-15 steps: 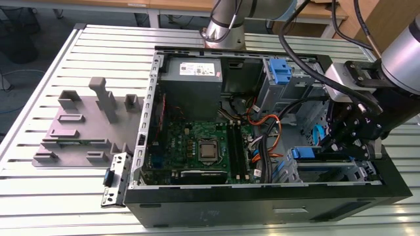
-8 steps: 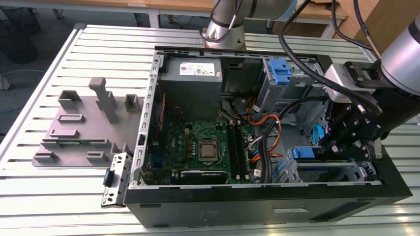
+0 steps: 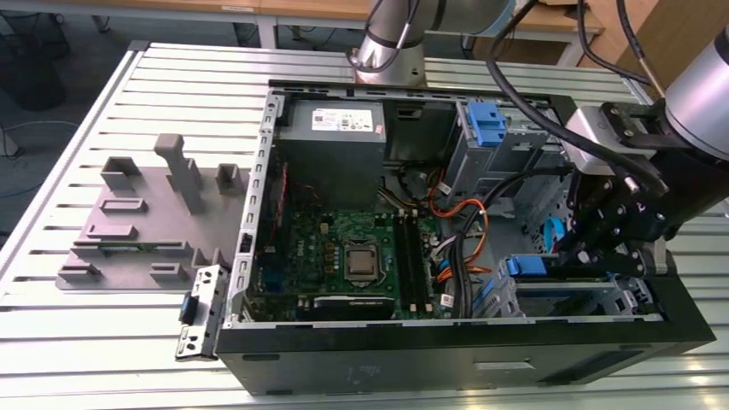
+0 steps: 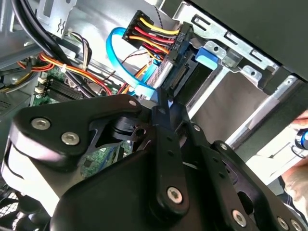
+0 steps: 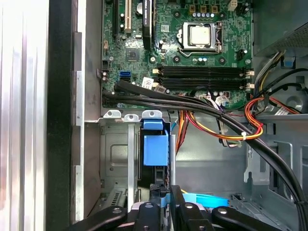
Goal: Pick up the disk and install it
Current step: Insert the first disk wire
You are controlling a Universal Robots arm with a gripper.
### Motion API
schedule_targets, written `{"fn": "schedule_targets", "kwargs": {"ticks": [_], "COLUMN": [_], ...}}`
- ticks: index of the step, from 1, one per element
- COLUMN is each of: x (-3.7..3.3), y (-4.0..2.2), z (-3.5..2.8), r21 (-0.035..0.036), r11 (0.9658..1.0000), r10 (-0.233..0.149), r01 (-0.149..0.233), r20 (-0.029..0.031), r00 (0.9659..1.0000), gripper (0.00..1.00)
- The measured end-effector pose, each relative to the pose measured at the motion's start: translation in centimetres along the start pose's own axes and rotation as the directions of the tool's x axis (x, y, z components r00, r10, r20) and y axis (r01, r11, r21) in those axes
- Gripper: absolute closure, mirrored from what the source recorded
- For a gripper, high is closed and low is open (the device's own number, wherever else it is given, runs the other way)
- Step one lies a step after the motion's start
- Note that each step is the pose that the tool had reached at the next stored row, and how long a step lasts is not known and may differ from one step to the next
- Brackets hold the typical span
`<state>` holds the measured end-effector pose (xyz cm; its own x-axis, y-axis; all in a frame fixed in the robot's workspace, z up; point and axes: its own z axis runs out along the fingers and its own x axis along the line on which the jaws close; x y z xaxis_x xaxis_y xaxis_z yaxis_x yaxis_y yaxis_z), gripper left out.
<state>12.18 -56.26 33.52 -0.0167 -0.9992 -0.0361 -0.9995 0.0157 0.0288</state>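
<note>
One open computer case (image 3: 245, 248) lies on the slatted table (image 3: 68, 342). It holds one motherboard (image 3: 341, 256) at its centre, one grey power-supply box (image 3: 336, 128) at 12 o'clock and one upright blue latch (image 3: 486, 124) at 1 o'clock. At 4 o'clock a metal drive cage (image 3: 638, 299) holds the single disk (image 3: 556, 286), seen in the first wrist view (image 5: 155, 149) standing on edge. The gripper (image 3: 592, 256) hangs just over that cage, right at the disk; whether it is clamped or loose cannot be told. Outside the case, at 9 o'clock, sits one grey moulded fixture (image 3: 137, 222).
</note>
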Motion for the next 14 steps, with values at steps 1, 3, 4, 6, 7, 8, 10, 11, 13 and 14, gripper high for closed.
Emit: {"fn": "schedule_targets", "kwargs": {"ticks": [1, 3, 4, 6, 7, 8, 10, 11, 13, 14], "x": [-0.01, -0.02, -0.03, -0.05, -0.05, -0.06, -0.06, -0.06, -0.06, -0.06], "y": [0.00, 0.02, 0.02, 0.04, 0.04, 0.04, 0.04, 0.00, -0.21, -0.34], "z": [-0.22, -0.64, -0.81, -1.19, -1.36, -1.44, -1.43, -1.44, -1.45, -1.46], "r21": [0.0000, 0.0000, 0.0000, 0.0000, 0.0000, -0.0001, 0.0000, -0.0001, -0.0001, -0.0001], "r11": [1.0000, 1.0000, 1.0000, 1.0000, 1.0000, 1.0000, 1.0000, 1.0000, 1.0000, 1.0000], "r10": [0.000, 0.000, 0.000, 0.000, 0.000, 0.000, 0.000, 0.000, 0.000, 0.000], "r01": [0.000, 0.000, 0.000, 0.000, 0.000, 0.000, 0.000, 0.000, 0.000, 0.000], "r20": [-0.0001, 0.0000, 0.0000, 0.0000, -0.0001, 0.0000, 0.0002, 0.0001, -0.0001, -0.0001], "r00": [1.0000, 1.0000, 1.0000, 1.0000, 1.0000, 1.0000, 1.0000, 1.0000, 1.0000, 1.0000], "gripper": [0.76, 0.76, 0.76, 0.76, 0.76, 0.76, 0.76, 0.76, 0.76, 0.76]}}
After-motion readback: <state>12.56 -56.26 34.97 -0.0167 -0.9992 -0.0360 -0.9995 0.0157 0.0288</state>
